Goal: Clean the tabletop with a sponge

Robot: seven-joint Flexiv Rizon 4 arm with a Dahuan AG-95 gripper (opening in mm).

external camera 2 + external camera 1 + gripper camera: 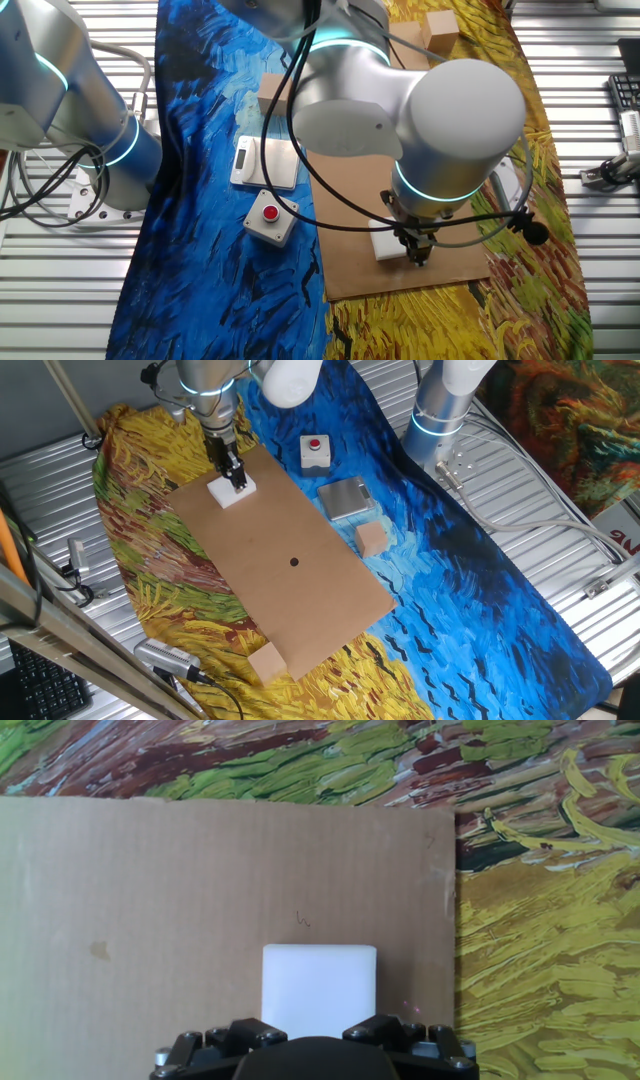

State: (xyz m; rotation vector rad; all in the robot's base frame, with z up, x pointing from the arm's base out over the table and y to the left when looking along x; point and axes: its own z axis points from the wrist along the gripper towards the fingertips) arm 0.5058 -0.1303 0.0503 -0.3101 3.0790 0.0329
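I see gripper (236, 483) open above white sponge (231, 491), which lies flat on cardboard tabletop (290, 590) near one end, close to corner. Red-button box (315, 451) sits off board, on painted cloth (480, 580).

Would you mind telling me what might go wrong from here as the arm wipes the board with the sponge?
1. The sponge sits near one end of the board, so a stroke that way may run onto the cloth.
2. The board merely lies on the cloth, so pressing may drag it.
3. A tan cube sits at the board's far end, and a full-length stroke may knock it.
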